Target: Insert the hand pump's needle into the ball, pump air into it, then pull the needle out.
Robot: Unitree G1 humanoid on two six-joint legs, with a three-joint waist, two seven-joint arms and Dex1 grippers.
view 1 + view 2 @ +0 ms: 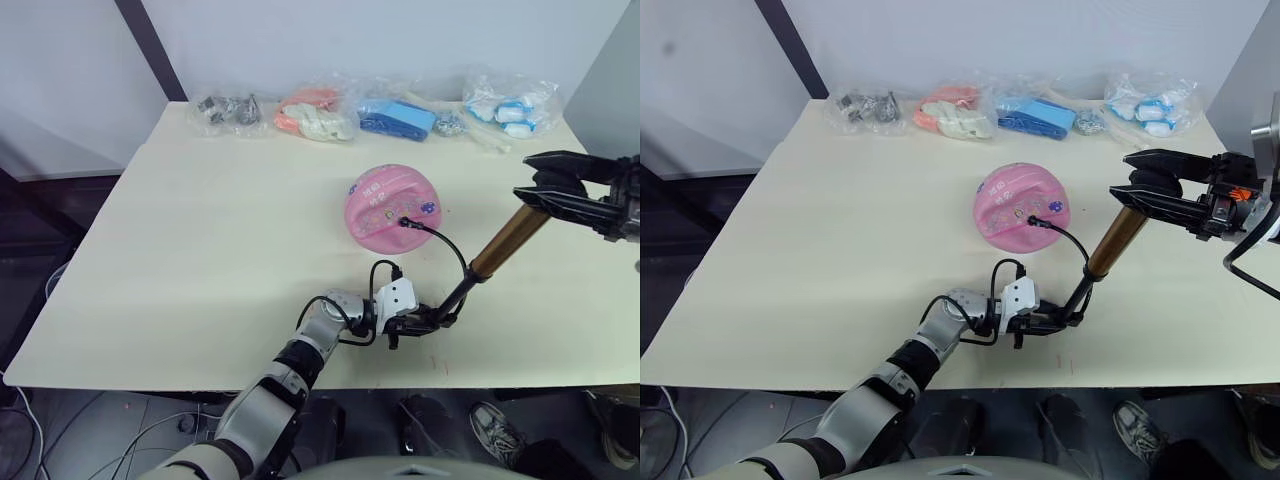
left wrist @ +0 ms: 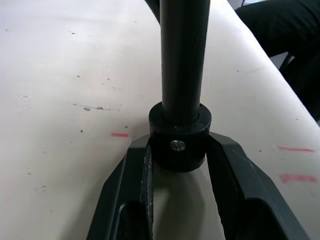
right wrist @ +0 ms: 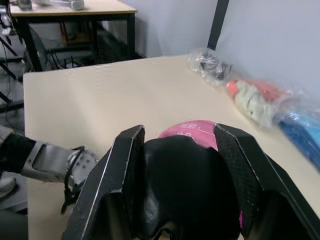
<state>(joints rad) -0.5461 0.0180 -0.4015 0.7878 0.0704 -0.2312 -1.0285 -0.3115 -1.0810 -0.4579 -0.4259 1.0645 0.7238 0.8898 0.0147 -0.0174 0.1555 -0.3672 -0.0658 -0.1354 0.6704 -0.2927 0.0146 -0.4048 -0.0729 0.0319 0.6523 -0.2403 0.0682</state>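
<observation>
The pink ball (image 1: 390, 205) lies saggy on the table, right of centre. A thin black hose (image 1: 445, 243) arcs from the hand pump (image 1: 508, 241) to a small black fitting (image 1: 404, 222) pressed against the ball's near side; the needle's pin itself is hidden there. The pump stands tilted, its gold barrel up and to the right. My left gripper (image 1: 432, 318) is shut on the black bottom end cap (image 2: 179, 142), low near the table's front edge. My right gripper (image 1: 1125, 175) is shut on the black handle (image 3: 182, 192) at the top, right of the ball (image 3: 192, 134).
Several clear bags line the table's far edge: metal parts (image 1: 228, 110), pink-white items (image 1: 315, 115), blue items (image 1: 398, 118), blue-white items (image 1: 510, 105). Small red marks (image 2: 119, 134) dot the table by my left gripper. A person's shoe (image 1: 495, 430) shows below the front edge.
</observation>
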